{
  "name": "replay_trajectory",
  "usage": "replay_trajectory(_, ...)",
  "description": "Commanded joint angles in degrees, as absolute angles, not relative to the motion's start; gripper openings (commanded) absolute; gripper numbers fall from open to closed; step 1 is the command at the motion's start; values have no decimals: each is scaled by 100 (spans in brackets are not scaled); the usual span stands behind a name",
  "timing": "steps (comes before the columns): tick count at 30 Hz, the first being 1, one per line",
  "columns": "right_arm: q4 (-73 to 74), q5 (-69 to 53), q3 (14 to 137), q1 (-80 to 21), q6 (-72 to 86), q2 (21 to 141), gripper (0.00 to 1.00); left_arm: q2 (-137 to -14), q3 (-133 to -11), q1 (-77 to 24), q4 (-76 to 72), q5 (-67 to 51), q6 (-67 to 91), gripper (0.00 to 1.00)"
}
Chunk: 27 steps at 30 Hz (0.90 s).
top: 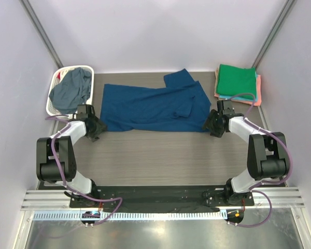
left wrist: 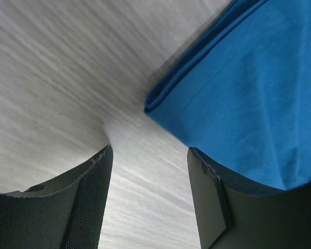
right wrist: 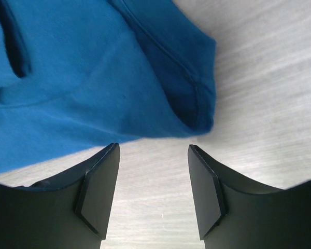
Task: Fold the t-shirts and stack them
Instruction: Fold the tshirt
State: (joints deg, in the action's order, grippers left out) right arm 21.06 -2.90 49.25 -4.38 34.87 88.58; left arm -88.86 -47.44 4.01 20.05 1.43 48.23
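A blue t-shirt (top: 155, 106) lies spread sideways across the far middle of the table, partly folded, one sleeve pointing back. My left gripper (top: 97, 129) is open and empty at the shirt's near left corner (left wrist: 160, 106), with only bare table between its fingers (left wrist: 96, 187). My right gripper (top: 211, 127) is open and empty at the shirt's near right corner (right wrist: 197, 104), the cloth just beyond its fingertips (right wrist: 101, 171). A slate grey-blue shirt (top: 72, 88) is bunched in the white basket (top: 53, 93). Folded green (top: 237, 81), teal and coral shirts are stacked at the back right.
The basket stands at the far left by the side wall. The folded stack (top: 257, 93) sits near the right wall. Bare wood-grain table (top: 155, 155) stretches between the blue shirt and the arm bases.
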Motion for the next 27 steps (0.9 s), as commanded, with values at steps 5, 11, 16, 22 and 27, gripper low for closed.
replay_trajectory(5,1441,-387,5010,-194,3525,9114,62,-9009,-4570,475,1310,158,4975,61)
replay_trajectory(11,1327,-378,4966,-79,3533,9281,62,-9324,-4605,475,1143,97,5080,56)
replay_trajectory(16,1204,-377,4887,-79,3533,9369,60,-9518,-4641,475,1020,140,5098,41)
replay_trajectory(22,958,-448,4790,-70,3516,9378,31,-9711,-4754,475,853,132,4984,0)
replay_trajectory(27,896,-554,4921,78,3550,9378,1,-9581,-4948,466,887,79,5053,1)
